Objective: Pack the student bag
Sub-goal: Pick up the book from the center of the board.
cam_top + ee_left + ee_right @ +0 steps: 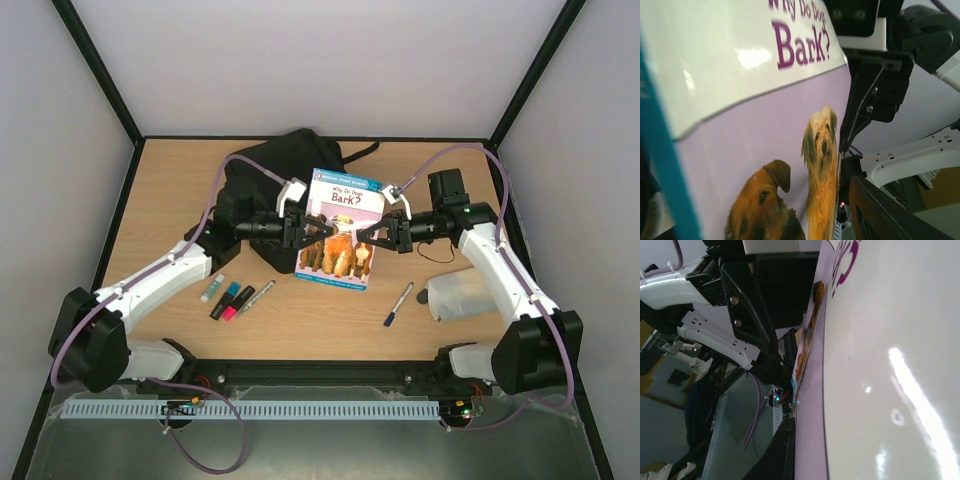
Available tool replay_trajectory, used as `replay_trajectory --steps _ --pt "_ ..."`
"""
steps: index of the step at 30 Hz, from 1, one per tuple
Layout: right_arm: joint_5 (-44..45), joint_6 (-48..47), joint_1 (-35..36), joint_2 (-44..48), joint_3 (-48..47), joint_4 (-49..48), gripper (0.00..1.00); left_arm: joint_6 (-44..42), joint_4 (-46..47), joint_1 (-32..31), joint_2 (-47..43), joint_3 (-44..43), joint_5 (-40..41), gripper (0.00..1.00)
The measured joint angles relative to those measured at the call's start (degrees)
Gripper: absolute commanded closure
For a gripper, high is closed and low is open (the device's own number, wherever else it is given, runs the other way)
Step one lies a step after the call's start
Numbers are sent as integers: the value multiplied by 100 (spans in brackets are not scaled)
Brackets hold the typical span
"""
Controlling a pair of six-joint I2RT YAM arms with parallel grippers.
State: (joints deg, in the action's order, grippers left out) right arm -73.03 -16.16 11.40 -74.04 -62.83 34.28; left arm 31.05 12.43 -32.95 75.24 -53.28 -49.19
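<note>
Top external: we pinch the glossy purple-white book point(341, 214) between left gripper point(300, 228) and right gripper point(381, 233); mismatched arm motion could drop it.

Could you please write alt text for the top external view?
The left gripper and right gripper hold a dog book by its sides, in front of the black student bag; markers and a pen lie on the wooden table.

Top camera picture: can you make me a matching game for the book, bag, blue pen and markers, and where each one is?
1 book
2 student bag
3 blue pen
4 markers

A behind the book
B alone, by the right arm
C between left end effector and right end effector
D together, by the left arm

Pairs: 1-C, 2-A, 3-B, 4-D
</note>
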Motion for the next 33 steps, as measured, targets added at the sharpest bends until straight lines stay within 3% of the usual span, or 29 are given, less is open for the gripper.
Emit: replay_trajectory --steps 3,7,11,12,14,23,33 --pt "17 -9 0 0 7 11 97 -4 -22 -131 138 -2 -26 66" --pt "129 39 0 7 46 -26 85 -4 -68 -146 153 -28 -17 85" --pt "560 275 0 57 103 -236 43 7 -140 -149 149 -59 -4 94" --pt "708 358 0 105 136 -323 34 0 -149 -144 142 -74 13 96" --pt "994 588 0 238 229 -509 27 9 -173 -109 107 -79 61 97" --pt "1480 1139 -2 654 682 -1119 23 315 39 -7 -367 -76 162 98" --pt "50 863 0 129 529 -793 32 1097 1025 2 -435 214 85 98"
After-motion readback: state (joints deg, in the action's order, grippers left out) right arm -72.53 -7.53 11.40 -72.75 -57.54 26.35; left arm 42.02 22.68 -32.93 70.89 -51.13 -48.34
